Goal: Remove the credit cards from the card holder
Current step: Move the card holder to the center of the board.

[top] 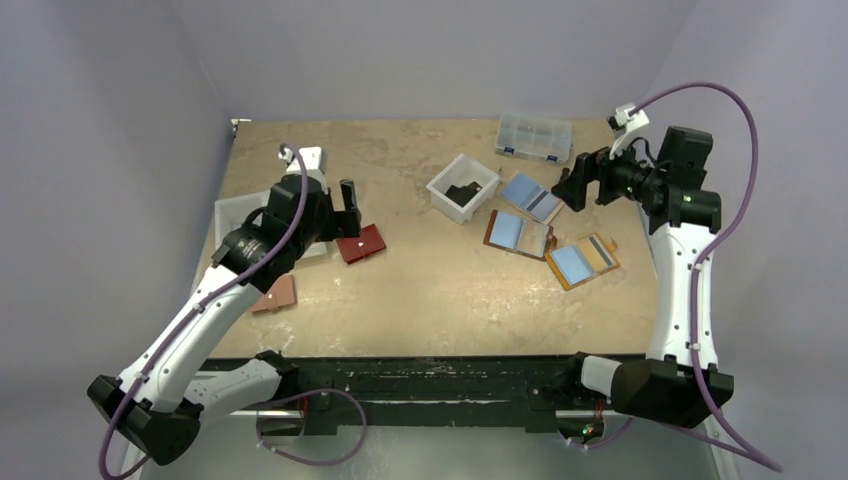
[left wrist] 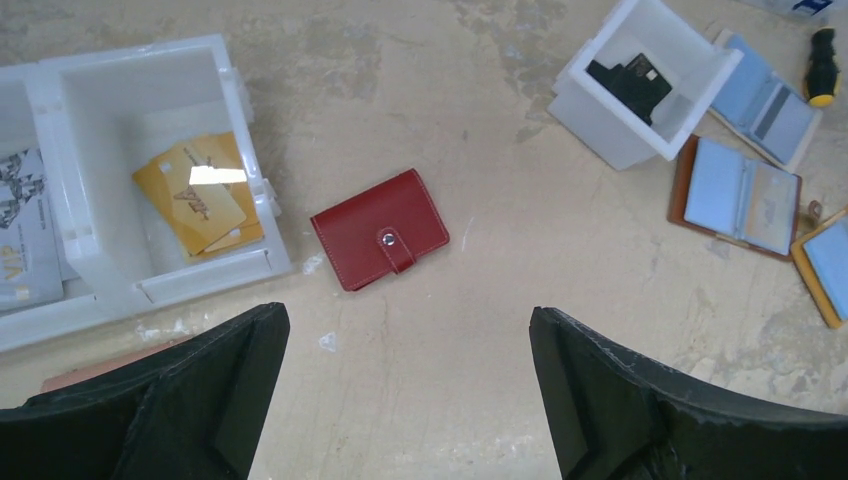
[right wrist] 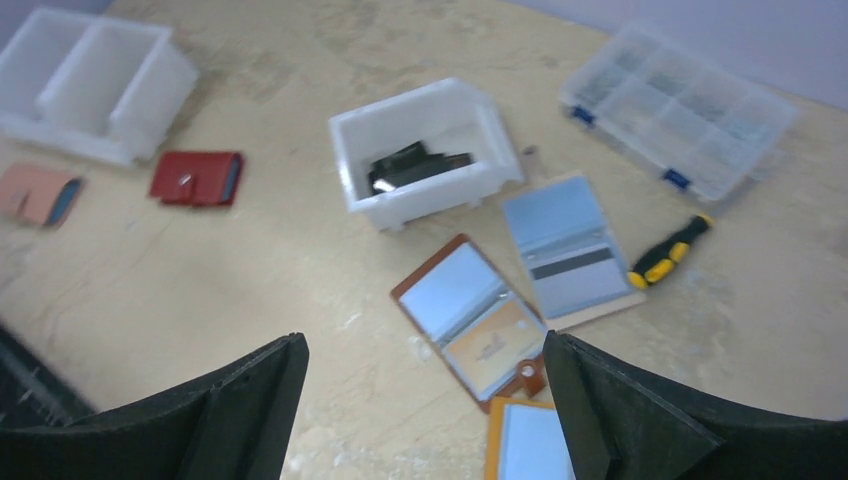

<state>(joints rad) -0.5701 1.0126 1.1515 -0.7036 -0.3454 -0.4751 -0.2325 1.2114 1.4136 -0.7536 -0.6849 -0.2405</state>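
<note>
The dark red card holder [left wrist: 380, 243] is lying closed and flat on the table [top: 420, 290], its small strap tab snapped down over the front, so whatever its sleeves contain is hidden. It is resting just beside the white divided bin [left wrist: 250, 150] and is touching neither arm. The left gripper [left wrist: 408, 320] is hovering above it with its two fingers spread wide and nothing between them. Inside the divided bin, the larger compartment is holding a small stack of orange-yellow cards [left wrist: 200, 195], and the neighbouring compartment at the frame's left edge is holding grey-white cards [left wrist: 20, 240] printed with "VIP". A small tan holder [right wrist: 40, 192] is lying closed nearby, on the near side of that bin. Toward the middle of the table a smaller white bin [right wrist: 425, 195] is holding a few flat black pieces [right wrist: 410, 165]. Beyond it, by the back edge, a clear compartment box [right wrist: 680, 110] with blue latches is sitting shut; its contents are too blurred to make out. Three fold-out holders are lying open to the right of the smaller bin: a pale one [right wrist: 570, 250] showing light blue pages and a dark stripe, a brown one [right wrist: 470, 315] with a light blue card in one sleeve and a tan one in the other, and an orange one [top: 582, 262] with a blue page. A yellow-and-black screwdriver [right wrist: 668, 250] is lying just beside the pale holder. The right gripper [right wrist: 425, 345] is hanging above this cluster, its fingers also spread apart and gripping nothing.
</note>
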